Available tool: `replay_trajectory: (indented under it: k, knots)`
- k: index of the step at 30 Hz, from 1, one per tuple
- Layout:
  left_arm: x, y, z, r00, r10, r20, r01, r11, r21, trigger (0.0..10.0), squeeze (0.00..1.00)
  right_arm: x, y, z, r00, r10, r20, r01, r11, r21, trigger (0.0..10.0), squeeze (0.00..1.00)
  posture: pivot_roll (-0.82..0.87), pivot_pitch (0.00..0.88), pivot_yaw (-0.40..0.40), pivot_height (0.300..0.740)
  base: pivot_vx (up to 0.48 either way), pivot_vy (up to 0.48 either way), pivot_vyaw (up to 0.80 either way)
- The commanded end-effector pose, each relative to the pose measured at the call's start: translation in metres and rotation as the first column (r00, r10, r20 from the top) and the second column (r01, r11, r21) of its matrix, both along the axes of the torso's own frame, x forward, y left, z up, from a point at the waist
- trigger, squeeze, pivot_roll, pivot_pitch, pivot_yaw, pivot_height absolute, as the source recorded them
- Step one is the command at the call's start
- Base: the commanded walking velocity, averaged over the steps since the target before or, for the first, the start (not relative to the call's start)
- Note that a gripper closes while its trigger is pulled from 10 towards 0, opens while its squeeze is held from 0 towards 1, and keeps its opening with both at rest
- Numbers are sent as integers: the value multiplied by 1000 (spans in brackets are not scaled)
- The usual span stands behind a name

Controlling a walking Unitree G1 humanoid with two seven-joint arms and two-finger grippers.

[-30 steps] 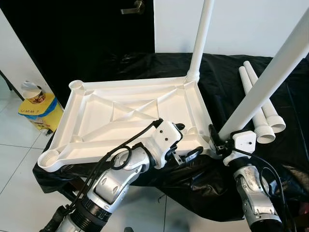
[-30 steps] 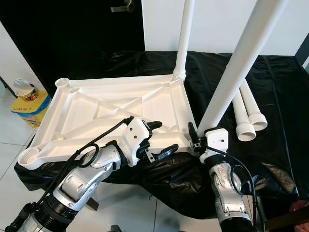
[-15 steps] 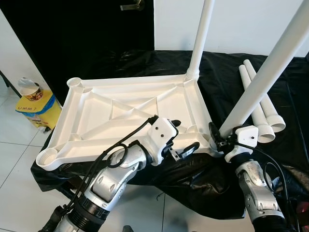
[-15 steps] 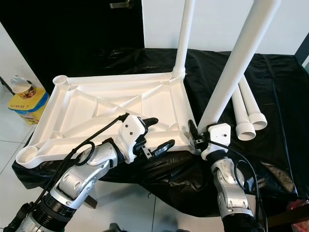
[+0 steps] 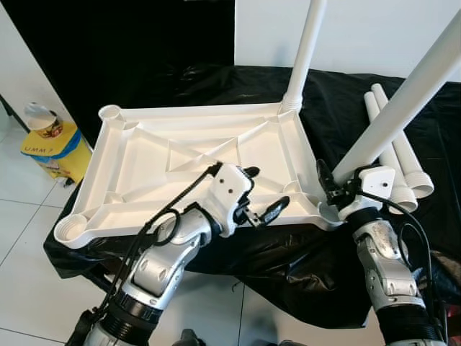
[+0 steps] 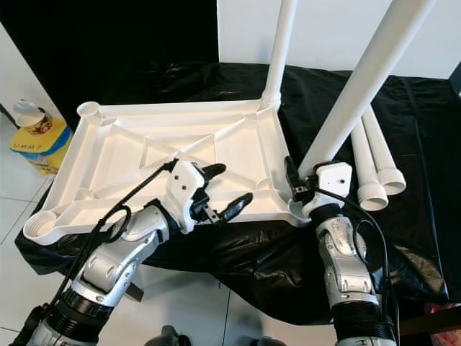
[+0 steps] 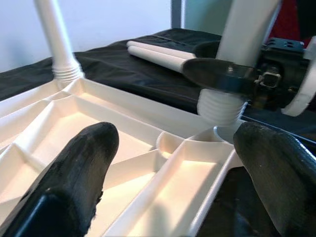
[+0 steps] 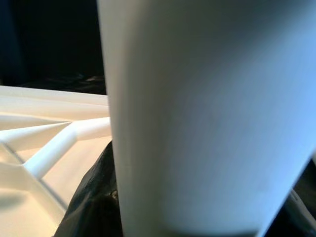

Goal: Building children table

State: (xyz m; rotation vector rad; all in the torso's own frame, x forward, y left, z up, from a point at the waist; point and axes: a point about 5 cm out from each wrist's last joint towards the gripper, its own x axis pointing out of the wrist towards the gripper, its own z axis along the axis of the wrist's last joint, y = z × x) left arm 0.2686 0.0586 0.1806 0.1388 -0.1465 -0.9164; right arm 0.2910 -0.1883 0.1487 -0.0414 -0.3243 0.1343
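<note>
Black sheeting (image 5: 346, 108) covers the worktop, with a white wall and a dark doorway behind it at the top of the frame and pale floor tiles at the lower left. On the sheeting lies the white plastic tabletop (image 5: 180, 173), turned underside up so that its ribs and round corner sockets show. One table leg (image 5: 306, 50) stands upright in the far right corner socket, in the upper middle of the frame. Two loose legs (image 5: 400, 155) lie side by side on the sheeting at the right edge, threaded ends toward the camera.

In the lower middle of the frame the left gripper (image 5: 259, 194) hangs over the tabletop's near right part, its fingers (image 7: 79, 168) spread wide apart with nothing between them. At the lower right the right gripper (image 5: 333, 189) is clamped on a second leg (image 5: 403, 101) near its threaded end; that leg slants up to the upper right corner. The left wrist view shows its threaded end (image 7: 219, 106) at the mouth of the near right corner socket, tilted, with one dark finger across it.

At the left edge a yellow box (image 5: 54, 148) sits on the floor, with a paper cup (image 5: 42, 119) on top.
</note>
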Motion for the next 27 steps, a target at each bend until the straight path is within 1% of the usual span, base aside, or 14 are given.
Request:
replay_trajectory:
  k: [1,3,4,6,7,10,11,12,13,16,17,21,26,27]
  knots:
    - [4,7,2,990,137,16,-136,990,-42,10000,0,0,-5,6,999,-38,17,38,999,23,10000,0,70,77,-47,740,0,0,0]
    - [6,12,3,983,184,14,-183,981,-71,10000,0,0,-5,9,998,-67,16,66,997,26,10000,0,67,77,-51,740,0,0,0]
    - [6,12,3,983,184,14,-183,981,-71,10000,0,0,-5,9,998,-67,16,66,997,26,10000,0,67,77,-51,740,0,0,0]
    - [8,20,3,968,250,19,-247,964,-99,10000,0,1,-7,11,992,-121,15,121,993,10,10000,0,62,76,-50,740,0,0,0]
    - [8,20,3,968,250,19,-247,964,-99,10000,0,1,-7,11,992,-121,15,121,993,10,10000,0,62,76,-50,740,0,0,0]
    - [12,28,4,947,320,15,-315,939,-137,10000,0,0,-9,10,984,-178,8,178,984,15,10000,0,61,74,-49,740,0,0,0]
    - [13,32,4,937,348,18,-342,928,-145,10000,0,-1,-8,8,981,-193,-1,193,981,24,10000,0,61,71,-47,740,0,0,0]
    - [16,36,5,920,392,17,-384,909,-163,10000,0,-2,-6,5,978,-206,-11,207,978,32,10000,0,64,66,-44,740,0,0,0]
    - [16,36,5,920,392,17,-384,909,-163,10000,0,-2,-6,5,978,-206,-11,207,978,32,10000,0,64,66,-44,740,0,0,0]
    - [20,47,6,878,478,0,-468,860,-204,10000,0,-5,-1,-3,969,-244,-47,246,968,58,10000,0,64,64,-40,740,0,0,0]
    - [20,47,6,878,478,0,-468,860,-204,10000,0,-5,-1,-3,969,-244,-47,246,968,58,10000,0,64,64,-40,740,0,0,0]
    - [18,57,5,839,545,-11,-532,815,-228,10000,0,-9,4,-10,950,-302,-81,307,950,56,10000,0,75,62,-28,740,0,0,0]
    - [17,60,3,821,570,-11,-557,796,-237,10000,0,-13,5,-14,941,-326,-84,331,943,43,10000,0,83,62,-31,740,0,0,0]
    - [17,61,3,808,589,-7,-573,784,-238,10000,0,-13,6,-16,937,-338,-90,343,938,44,10000,0,88,65,-33,740,0,0,0]
